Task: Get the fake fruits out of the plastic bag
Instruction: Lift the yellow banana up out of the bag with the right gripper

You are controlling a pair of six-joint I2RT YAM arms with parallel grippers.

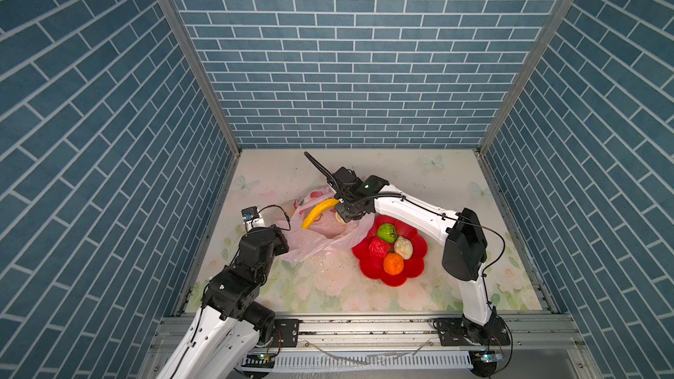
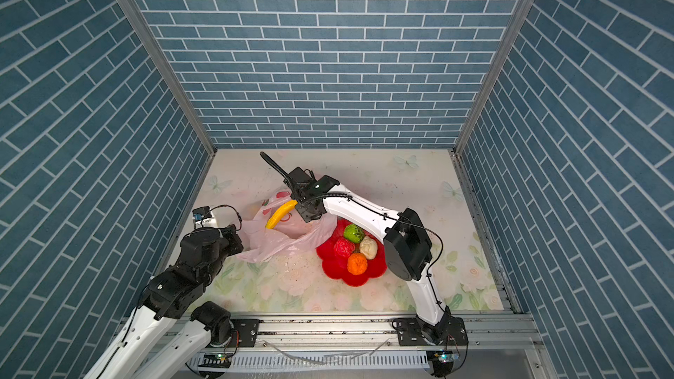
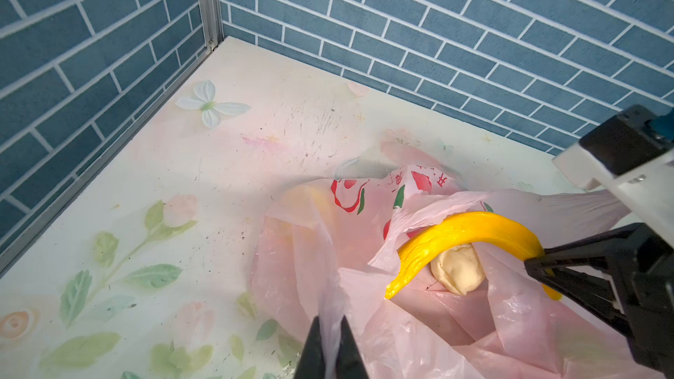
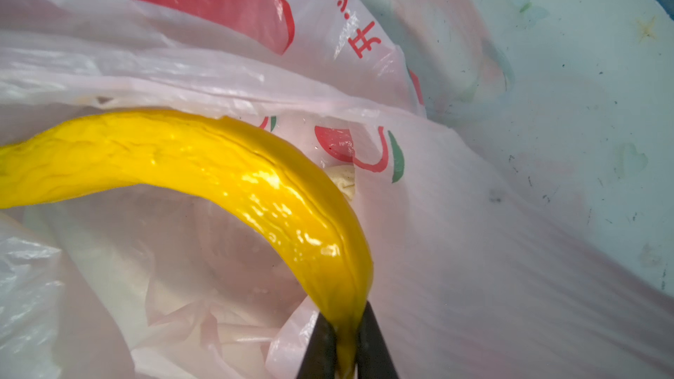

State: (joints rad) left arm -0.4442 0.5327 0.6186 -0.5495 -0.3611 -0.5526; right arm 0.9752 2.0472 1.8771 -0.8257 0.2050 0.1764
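Observation:
The pink plastic bag (image 1: 317,240) (image 2: 271,244) lies crumpled at the table's middle left, mouth open. My right gripper (image 1: 341,206) (image 4: 344,351) is shut on one end of the yellow banana (image 1: 318,212) (image 3: 470,226) (image 4: 219,169), which hangs above the bag's mouth. A cream bumpy fruit (image 3: 457,267) (image 1: 339,217) sits inside the bag under the banana. My left gripper (image 3: 330,344) is shut on a fold of the bag's left edge. In the red dish (image 1: 414,273) lie a green fruit (image 1: 387,232), a red fruit (image 1: 378,247), a cream fruit (image 1: 403,247) and an orange fruit (image 1: 394,263).
Blue brick-patterned walls (image 1: 357,67) close the floral table (image 1: 328,286) at the back and both sides. The red dish (image 2: 372,277) touches the bag's right side. The right arm's forearm (image 1: 412,213) crosses above the dish's far rim.

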